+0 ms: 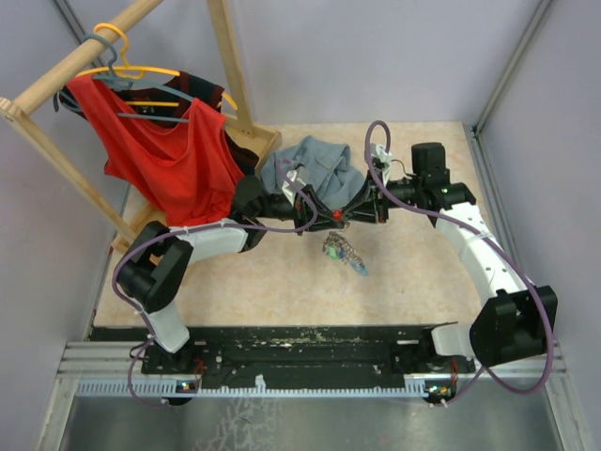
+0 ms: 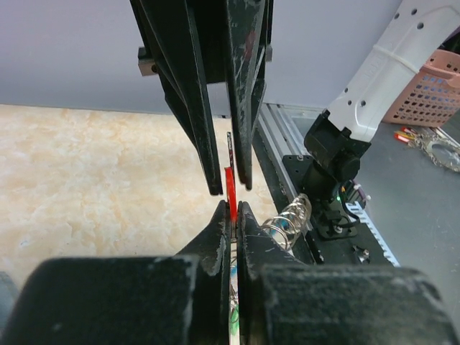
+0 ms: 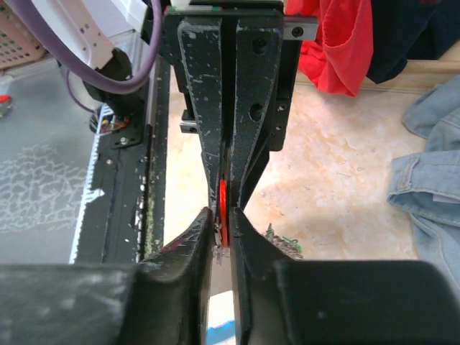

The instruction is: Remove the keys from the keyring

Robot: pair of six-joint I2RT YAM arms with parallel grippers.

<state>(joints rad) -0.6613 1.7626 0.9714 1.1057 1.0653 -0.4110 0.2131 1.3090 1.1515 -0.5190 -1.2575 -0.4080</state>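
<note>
Key with red head (image 2: pixel 230 185) is gripped once: the left tool (image 2: pixel 231 208) is closed on it, the right tool (image 3: pixel 221 215) slightly open around it. The keyring (image 1: pixel 344 251) is just below.

This is a robotics lab test cell. Plain grey panel walls (image 1: pixel 329 56) on aluminium posts (image 1: pixel 512 61) box in a beige stone-patterned tabletop (image 1: pixel 282 301). At 6 o'clock a metal rail (image 1: pixel 310 381) carries a left arm (image 1: pixel 207 240) and a right arm (image 1: pixel 479 254), both trailing purple cable (image 3: pixel 149 57). A wooden clothes rack (image 1: pixel 230 56) with a red garment (image 1: pixel 169 155) stands at 10 o'clock. A denim garment (image 1: pixel 315 164) lies at 12 o'clock.
</note>
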